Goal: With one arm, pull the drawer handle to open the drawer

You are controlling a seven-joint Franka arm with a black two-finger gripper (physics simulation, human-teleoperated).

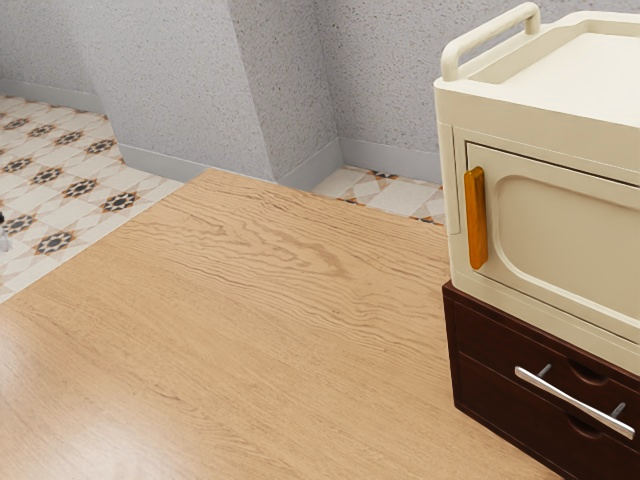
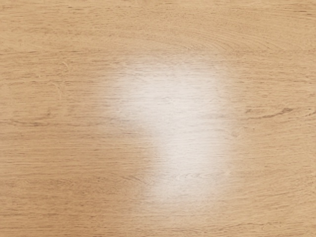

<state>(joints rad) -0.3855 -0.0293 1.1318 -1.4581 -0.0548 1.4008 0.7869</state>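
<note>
Handle (image 1: 575, 403) is held off drawer front (image 1: 490, 345) by posts (image 1: 543, 371), for grasping | gripper (image 1: 3, 236) perhaps at left edge; opening, hold cannot be told

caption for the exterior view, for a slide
Silver handle on a dark brown drawer unit, beneath a cream cabinet

we reach into the exterior view's left edge with a small piece of our arm (image 1: 3, 234), dark above and pale grey below, its pose unclear.
</note>
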